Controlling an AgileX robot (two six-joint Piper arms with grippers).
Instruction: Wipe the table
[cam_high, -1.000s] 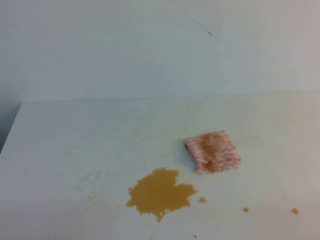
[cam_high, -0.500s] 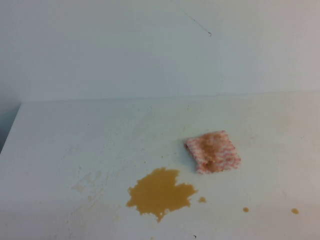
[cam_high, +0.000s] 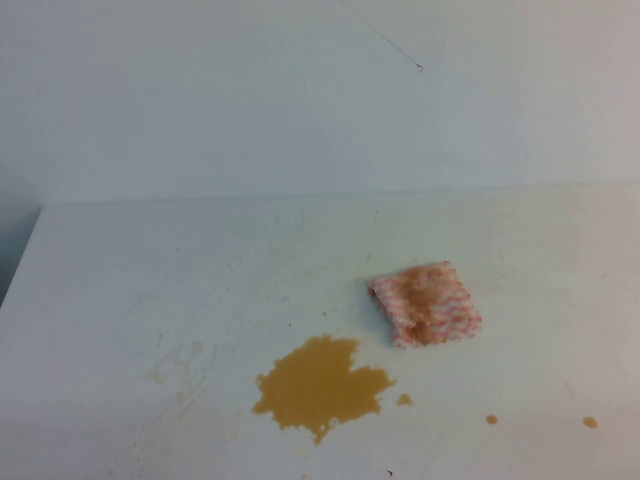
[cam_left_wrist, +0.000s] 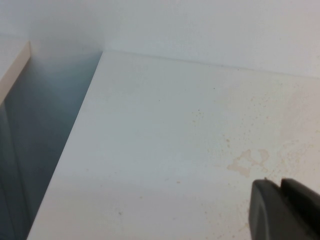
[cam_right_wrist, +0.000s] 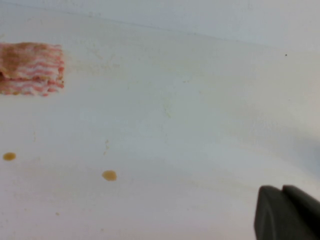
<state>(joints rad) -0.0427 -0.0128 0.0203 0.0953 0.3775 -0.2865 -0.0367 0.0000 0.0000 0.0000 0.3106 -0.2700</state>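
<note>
Cloth (cam_high: 425, 303), nearly square, lies flat on the right half of the table (cam_high: 150, 270), just beyond the spill (cam_high: 320, 385). I see the right gripper (cam_right_wrist: 281, 207) nearer, hanging over the near right side, jaws clenched on nothing, with the cloth ahead to its left. The left gripper (cam_left_wrist: 280, 205) hangs over the left side, also clenched and empty.

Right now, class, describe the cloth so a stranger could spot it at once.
On the white table, with left gripper and right gripper hovering clear at its sides, look just beyond the brown puddle, rightward. The cloth is the only pink-striped fabric among brown drops.
</note>
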